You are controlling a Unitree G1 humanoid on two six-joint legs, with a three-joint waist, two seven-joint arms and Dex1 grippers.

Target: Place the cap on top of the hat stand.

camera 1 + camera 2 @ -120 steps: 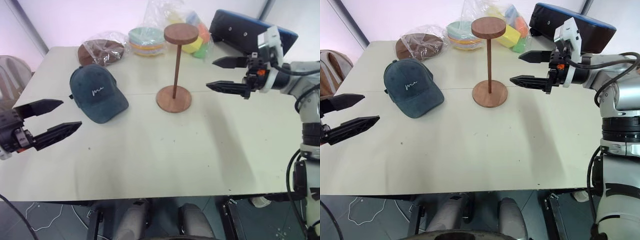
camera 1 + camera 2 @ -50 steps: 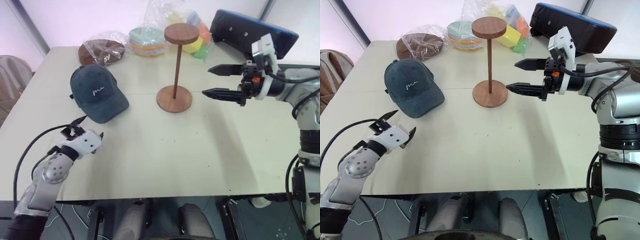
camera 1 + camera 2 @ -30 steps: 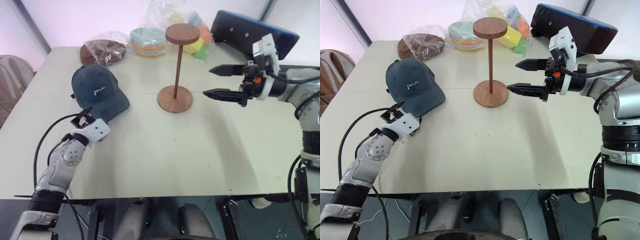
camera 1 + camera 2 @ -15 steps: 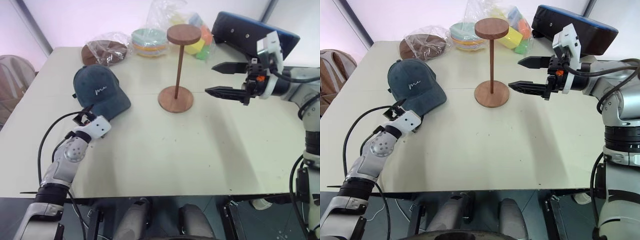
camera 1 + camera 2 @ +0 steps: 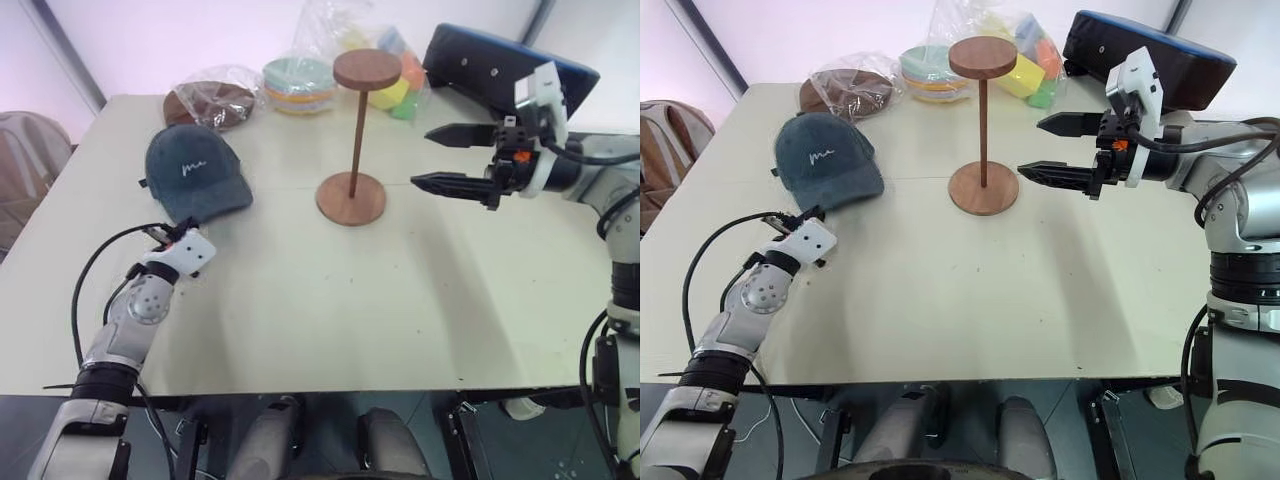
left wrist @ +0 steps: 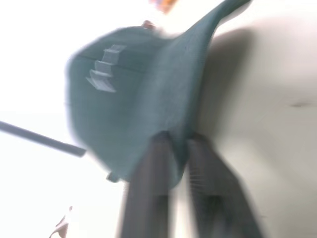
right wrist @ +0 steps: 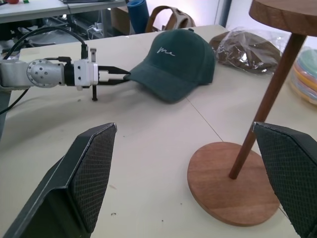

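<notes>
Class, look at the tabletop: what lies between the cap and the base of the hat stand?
Nothing: bare table separates the cap from the hat stand, plainly in both eye views; the right wrist view agrees.

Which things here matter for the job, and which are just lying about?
Job: cap, pinched at its brim by the shut left gripper; hat stand; open right gripper beside the stand.

Lying about: bagged brown hat; bagged pastel stack; dark blue case.
</notes>
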